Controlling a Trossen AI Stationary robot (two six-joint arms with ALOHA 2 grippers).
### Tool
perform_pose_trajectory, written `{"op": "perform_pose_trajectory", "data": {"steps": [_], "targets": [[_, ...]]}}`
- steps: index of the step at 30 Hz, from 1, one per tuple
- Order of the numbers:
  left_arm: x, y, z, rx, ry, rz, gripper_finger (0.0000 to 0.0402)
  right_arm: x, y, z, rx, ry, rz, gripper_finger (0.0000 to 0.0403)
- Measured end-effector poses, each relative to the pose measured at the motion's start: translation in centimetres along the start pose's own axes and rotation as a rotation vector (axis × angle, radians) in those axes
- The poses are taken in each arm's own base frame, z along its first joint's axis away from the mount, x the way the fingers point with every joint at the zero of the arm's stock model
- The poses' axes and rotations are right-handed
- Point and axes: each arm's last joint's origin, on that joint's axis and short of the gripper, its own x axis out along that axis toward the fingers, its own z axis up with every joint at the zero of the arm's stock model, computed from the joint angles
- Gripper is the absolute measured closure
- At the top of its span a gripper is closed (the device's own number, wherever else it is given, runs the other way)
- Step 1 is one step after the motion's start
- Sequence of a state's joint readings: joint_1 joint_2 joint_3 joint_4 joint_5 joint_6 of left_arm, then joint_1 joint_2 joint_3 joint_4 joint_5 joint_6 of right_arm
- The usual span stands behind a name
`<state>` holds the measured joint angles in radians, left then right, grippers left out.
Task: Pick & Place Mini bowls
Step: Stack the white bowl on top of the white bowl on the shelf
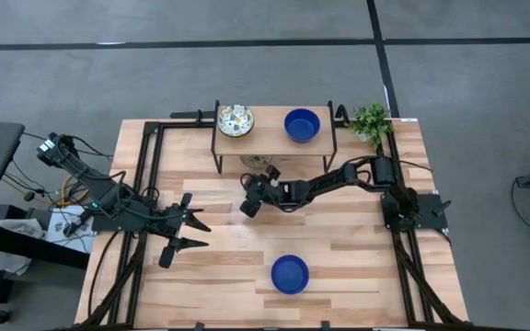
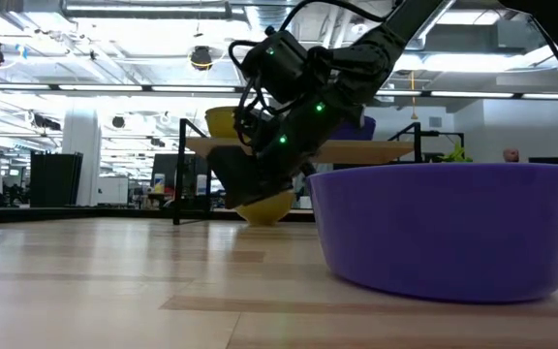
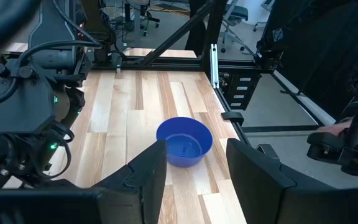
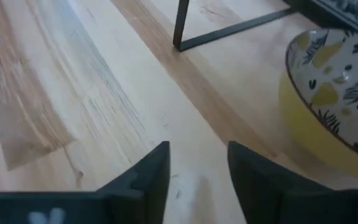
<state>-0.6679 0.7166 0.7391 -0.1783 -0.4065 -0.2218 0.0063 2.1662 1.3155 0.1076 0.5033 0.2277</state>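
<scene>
- Bowl count: four small round bowls visible in all.
- Two are glossy cobalt blue. One blue bowl [image 1: 290, 274] sits on the light wooden slatted table [image 1: 357, 248] near its front edge, upright; it fills the foreground of the low view [image 2: 449, 228] and shows ahead of the left arm's fingers in the left wrist view [image 3: 184, 141].
- The second blue bowl [image 1: 302, 125] stands on the small raised wooden shelf with black metal legs [image 1: 270, 142] at the back of the table, on its right half.
- One white bowl with speckled multicolour pattern [image 1: 236, 120] stands on the left half of the same shelf.
- One bowl with a yellow outside and a white inside printed with dark leaves [image 4: 331, 99] rests on the table just beside the shelf's leg; in the low view it shows as a yellow bowl [image 2: 271, 206] below the right arm's wrist.
- One small green potted plant [image 1: 371, 120] stands at the back right corner of the table.
- Right gripper [image 1: 254, 193] is low over the table in front of the shelf. Its fingers [image 4: 145, 180] stand apart with bare wood between them: released, grasping nothing. The yellow bowl lies beside them, not between.
- Left gripper [image 1: 191, 233] hovers over the left half of the table, well apart from the front blue bowl. Fingers [image 3: 138, 180] spread, empty.
</scene>
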Motion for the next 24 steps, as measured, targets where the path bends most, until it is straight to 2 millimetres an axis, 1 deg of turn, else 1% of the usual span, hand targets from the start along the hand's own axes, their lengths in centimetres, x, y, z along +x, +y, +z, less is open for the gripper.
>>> {"op": "perform_pose_trajectory", "data": {"steps": [4,8,13,19,24], "targets": [[0.0,0.0,0.0,0.004,0.000,0.000,0.0236,0.0,0.0,0.0,-0.073,-0.004,0.000,0.0211],[0.0,0.0,0.0,0.006,0.000,0.000,0.0236,-0.1,0.2,0.0,-0.107,-0.006,0.000,0.0194],[0.0,0.0,0.0,0.037,0.000,0.000,0.0236,-0.7,0.7,0.6,-0.184,-0.033,-0.036,0.0194],[0.0,0.0,0.0,0.066,-0.003,0.011,0.0236,-1.0,1.0,2.1,-0.273,-0.077,-0.105,0.0201],[0.0,0.0,0.0,0.068,-0.003,0.011,0.0236,-0.6,0.1,2.8,-0.282,-0.061,-0.124,0.0202]]}}
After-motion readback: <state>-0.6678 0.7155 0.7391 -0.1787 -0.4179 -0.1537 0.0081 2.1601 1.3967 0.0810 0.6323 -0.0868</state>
